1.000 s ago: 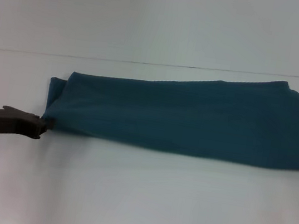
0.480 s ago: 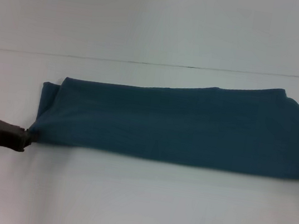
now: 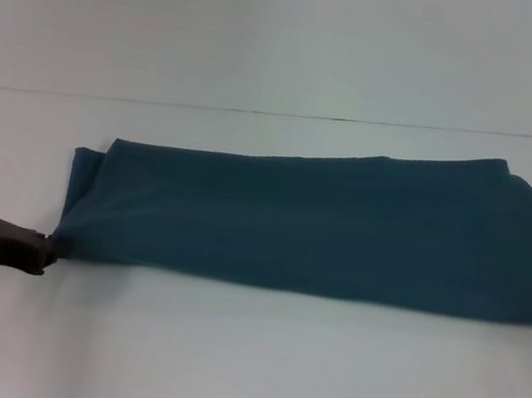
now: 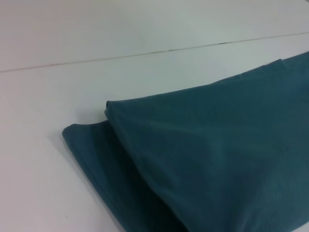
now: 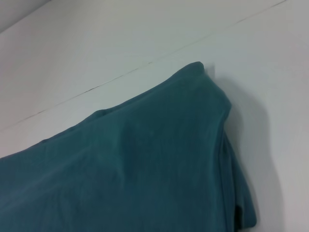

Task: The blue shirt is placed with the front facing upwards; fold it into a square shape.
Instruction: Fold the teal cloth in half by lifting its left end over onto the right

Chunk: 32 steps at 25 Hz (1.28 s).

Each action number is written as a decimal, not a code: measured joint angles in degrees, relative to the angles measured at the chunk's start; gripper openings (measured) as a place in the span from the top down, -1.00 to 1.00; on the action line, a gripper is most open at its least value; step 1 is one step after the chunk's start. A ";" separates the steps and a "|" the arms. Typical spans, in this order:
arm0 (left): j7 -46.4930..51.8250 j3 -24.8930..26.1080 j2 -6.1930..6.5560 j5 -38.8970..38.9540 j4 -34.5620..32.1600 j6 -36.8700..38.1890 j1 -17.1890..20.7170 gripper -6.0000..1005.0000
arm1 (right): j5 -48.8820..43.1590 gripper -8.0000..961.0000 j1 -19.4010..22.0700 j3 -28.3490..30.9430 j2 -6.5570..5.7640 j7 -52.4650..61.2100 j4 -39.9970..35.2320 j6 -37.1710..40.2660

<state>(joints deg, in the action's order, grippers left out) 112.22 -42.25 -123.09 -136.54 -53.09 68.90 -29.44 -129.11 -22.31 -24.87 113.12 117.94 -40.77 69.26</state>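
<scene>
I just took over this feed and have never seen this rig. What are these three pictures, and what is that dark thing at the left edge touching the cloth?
The machine is a two-armed robot with a camera on its head and one on each wrist. The head view looks down at a white table. Across it lies the blue shirt, already folded into a long band; no lettering shows. The dark thing is the left claw, at the band's near left corner and apparently pinching it. The left wrist view shows that same end close up, with its stacked layers. The right wrist view shows the band's other end. The right claw appears in no picture.
</scene>
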 joint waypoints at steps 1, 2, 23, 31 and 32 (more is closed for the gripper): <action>0.20 0.03 -0.02 0.11 0.00 0.04 0.00 0.96 | 0.00 0.96 -0.02 0.00 0.00 -0.01 -0.01 0.00; 0.43 0.04 -0.02 0.20 0.00 0.07 0.00 0.96 | 0.04 0.95 -0.04 0.00 -0.01 -0.02 -0.01 0.00; 5.81 2.61 -0.86 8.12 -5.96 2.77 0.36 -0.17 | 13.80 -0.03 0.26 3.78 -1.56 -0.58 -7.38 10.34; 2.60 0.17 -0.81 17.71 2.78 0.70 -0.68 -0.49 | 13.02 0.14 -2.22 2.50 -1.95 -1.18 -7.35 13.80; 2.11 0.17 -0.82 17.86 3.85 0.13 -0.84 -0.52 | 13.01 0.21 -2.34 2.22 -2.00 -1.36 -7.42 14.38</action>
<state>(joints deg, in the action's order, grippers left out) 114.34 -42.08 -123.91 -118.67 -49.23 69.03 -30.28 -116.09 -24.65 -22.65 111.11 116.58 -48.19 83.64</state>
